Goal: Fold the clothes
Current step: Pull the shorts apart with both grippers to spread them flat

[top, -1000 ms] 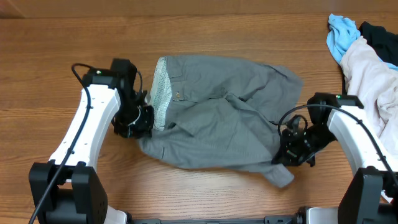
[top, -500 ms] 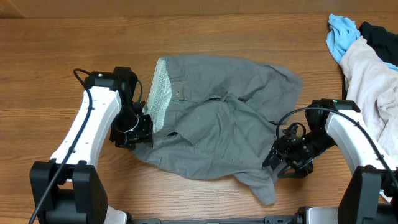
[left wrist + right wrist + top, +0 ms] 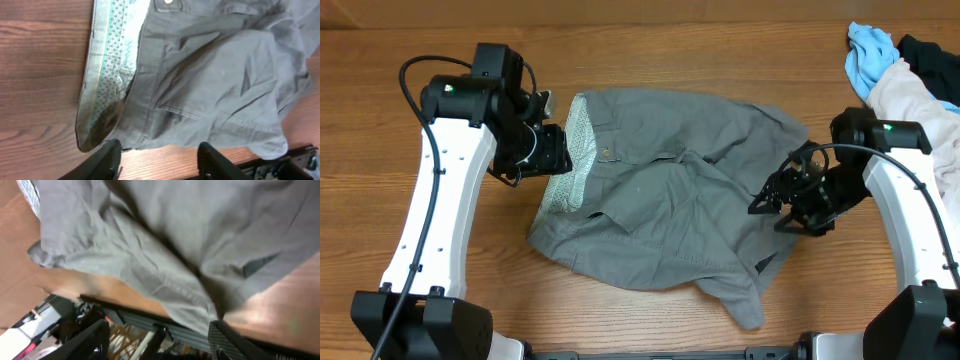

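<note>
Reaching in from the near edge, the white left arm bends at the elbow. Its left gripper [image 3: 546,152] sits just beside the pale speckled waistband lining [image 3: 570,165], black fingers [image 3: 107,160] parted and empty. To that tool's right, the medium-gray shorts [image 3: 670,220] lie rumpled and creased on the wooden table [image 3: 650,60], a slit pocket [image 3: 177,112] showing. At their other end the right gripper [image 3: 760,203] hovers released, grasping nothing, its arm angled inward. Behind it sit a whitish-pink garment [image 3: 920,110] and a light-blue cloth [image 3: 870,55].
</note>
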You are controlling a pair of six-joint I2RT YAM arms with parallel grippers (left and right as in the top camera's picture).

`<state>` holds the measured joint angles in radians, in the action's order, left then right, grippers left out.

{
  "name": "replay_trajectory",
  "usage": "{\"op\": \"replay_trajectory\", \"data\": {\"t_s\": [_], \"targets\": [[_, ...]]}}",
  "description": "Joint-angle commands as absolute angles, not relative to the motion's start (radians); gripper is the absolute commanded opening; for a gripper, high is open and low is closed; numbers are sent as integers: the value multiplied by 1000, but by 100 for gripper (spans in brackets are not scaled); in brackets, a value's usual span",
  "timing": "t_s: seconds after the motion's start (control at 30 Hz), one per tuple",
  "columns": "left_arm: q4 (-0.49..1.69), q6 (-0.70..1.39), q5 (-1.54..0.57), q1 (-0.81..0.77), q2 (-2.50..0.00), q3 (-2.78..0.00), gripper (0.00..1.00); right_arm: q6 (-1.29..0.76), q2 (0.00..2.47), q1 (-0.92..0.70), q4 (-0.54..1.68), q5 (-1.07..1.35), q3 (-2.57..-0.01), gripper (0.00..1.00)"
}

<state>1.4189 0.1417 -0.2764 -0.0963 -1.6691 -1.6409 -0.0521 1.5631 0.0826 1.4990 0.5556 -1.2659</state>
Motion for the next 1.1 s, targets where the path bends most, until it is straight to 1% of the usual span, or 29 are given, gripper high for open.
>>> {"op": "replay_trajectory", "data": {"t_s": [0.0,0.1,0.17,0.23,0.3,0.4,0.53,0.57,0.6,0.67,0.83,1.07], "targets": [[1399,135,-224,-92,-1664,-1559,60,-50,1553,78,1451,523,-1287,71],[1299,93,-226,-92,-1664,-1438,73,-85,1554,78,1368,495,-1287,72],[1207,93,-264,-92,-1664,-1366,73,-120,1554,78,1327,480,-1287,72],[1106,94,-323,-89,-1664,-1313,67,-139,1554,78,1306,462,-1287,70],[1014,109,-391,-90,-1664,-1287,57,-143,1554,78,1290,439,-1287,70],[894,141,-418,-94,-1664,-1285,54,-170,1554,78,1260,374,-1287,71],[736,187,-415,-109,-1682,-1285,56,-176,1554,78,1217,348,-1283,73],[693,204,-411,-113,-1693,-1285,56,-176,1554,78,1208,348,-1282,75],[649,217,-411,-116,-1703,-1285,56,-176,1554,78,1199,348,-1282,79],[561,240,-404,-117,-1737,-1285,57,-176,1554,78,1183,348,-1282,100],[381,278,-385,-118,-1860,-1285,59,-176,1554,78,1170,348,-1282,100],[147,286,-368,-117,-2035,-1285,55,-176,1554,78,1170,348,-1282,100]]}}
